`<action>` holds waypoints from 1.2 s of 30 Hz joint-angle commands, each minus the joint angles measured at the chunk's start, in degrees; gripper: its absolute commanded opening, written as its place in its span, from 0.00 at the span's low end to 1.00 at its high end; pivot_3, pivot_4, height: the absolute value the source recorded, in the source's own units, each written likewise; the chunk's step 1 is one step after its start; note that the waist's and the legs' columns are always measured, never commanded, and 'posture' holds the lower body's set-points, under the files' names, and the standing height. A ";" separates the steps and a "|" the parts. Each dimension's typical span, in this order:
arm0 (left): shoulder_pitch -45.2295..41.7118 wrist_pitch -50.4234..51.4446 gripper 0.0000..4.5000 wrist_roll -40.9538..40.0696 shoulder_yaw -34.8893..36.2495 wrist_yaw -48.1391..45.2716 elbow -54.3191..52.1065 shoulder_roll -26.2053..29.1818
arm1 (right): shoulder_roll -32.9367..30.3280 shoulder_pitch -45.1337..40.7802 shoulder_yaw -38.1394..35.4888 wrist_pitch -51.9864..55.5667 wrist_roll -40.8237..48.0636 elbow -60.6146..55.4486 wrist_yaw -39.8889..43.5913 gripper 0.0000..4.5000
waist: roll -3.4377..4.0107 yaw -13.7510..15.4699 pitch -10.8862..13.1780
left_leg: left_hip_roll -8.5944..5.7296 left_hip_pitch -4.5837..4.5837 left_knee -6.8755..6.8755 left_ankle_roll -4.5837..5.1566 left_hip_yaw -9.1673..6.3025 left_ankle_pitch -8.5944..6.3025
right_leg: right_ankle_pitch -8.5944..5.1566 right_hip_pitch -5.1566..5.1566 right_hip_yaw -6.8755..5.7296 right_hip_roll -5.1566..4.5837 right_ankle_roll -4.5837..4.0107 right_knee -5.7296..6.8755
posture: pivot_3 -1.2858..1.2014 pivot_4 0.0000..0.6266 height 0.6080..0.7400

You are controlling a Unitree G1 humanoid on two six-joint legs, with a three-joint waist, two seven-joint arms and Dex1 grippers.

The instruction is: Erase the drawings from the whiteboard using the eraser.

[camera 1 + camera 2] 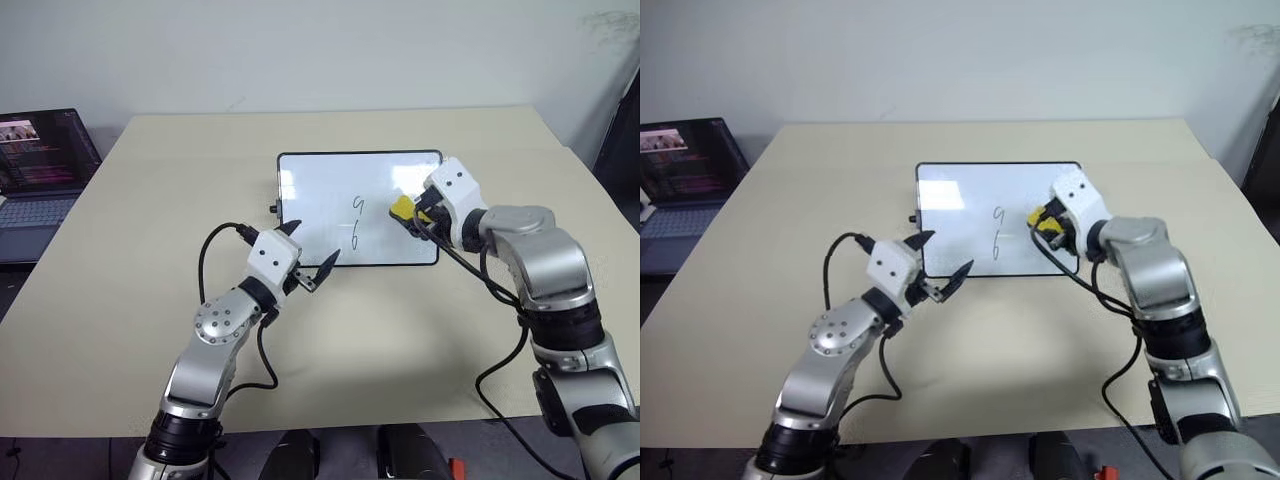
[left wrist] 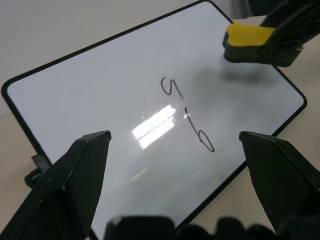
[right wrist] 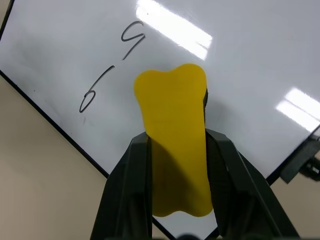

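The whiteboard (image 1: 320, 185) lies flat in the middle of the tan table. Two thin black drawings stand on it, a "9" (image 1: 358, 206) above a "6" (image 1: 354, 238); the surface above them is plain white. My right gripper (image 1: 415, 215) is shut on the yellow eraser (image 1: 402, 207), holding it by its sides over the board's right part, just right of the "9". In the left wrist view the eraser (image 2: 247, 37) hangs slightly above the board with a shadow under it. My left gripper (image 1: 313, 245) stands open at the board's near left corner, holding nothing.
An open laptop (image 1: 40, 170) sits off the table's far left side. Black cables loop from both wrists over the near half of the table (image 1: 400, 340). A black knob (image 1: 273, 209) juts from the board's left short side.
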 commanded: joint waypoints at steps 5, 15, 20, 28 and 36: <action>0.94 -1.14 1.00 1.70 -0.33 0.96 -3.01 0.10 | 1.03 1.81 -1.67 2.30 2.82 -5.35 -4.90 0.25 | 0.00 -0.02 0.00 | -0.01 0.01 0.01 0.00 0.02 0.00 | 0.00 0.00 0.00 0.01 0.00 0.01 | 0.52 0.24 1.00; 0.67 -1.79 1.00 2.17 -0.45 0.93 -1.84 0.54 | 0.22 -1.52 -0.50 -0.38 5.03 -2.59 -6.87 0.25 | 0.00 -0.09 0.00 | 0.00 0.01 0.01 0.00 0.04 0.01 | 0.00 0.00 0.00 0.01 0.00 0.02 | 0.52 0.24 1.00; 0.07 -2.75 1.00 1.84 -0.69 1.26 1.16 -0.42 | 2.56 -6.50 2.34 -6.06 4.68 3.92 -7.28 0.25 | 0.00 -0.24 0.00 | 0.00 0.04 0.01 0.01 0.07 0.01 | 0.00 0.00 0.00 0.02 0.00 0.06 | 0.52 0.24 1.00; -0.33 -3.72 1.00 2.27 -2.22 0.57 3.16 -1.12 | 4.62 -11.93 7.18 -18.44 2.94 17.71 -5.61 0.25 | 0.00 -0.21 0.00 | -0.02 0.05 0.04 0.00 0.09 0.01 | 0.00 0.00 0.01 0.02 0.00 0.07 | 0.52 0.24 1.00; -0.18 -3.25 1.00 2.72 -2.64 1.33 1.87 -1.46 | 5.94 -16.77 10.38 -29.35 -0.47 31.43 -4.02 0.25 | 0.00 -0.24 0.00 | 0.00 0.04 0.04 0.00 0.10 0.02 | 0.00 -0.03 0.03 0.02 -0.01 0.11 | 0.52 0.24 1.00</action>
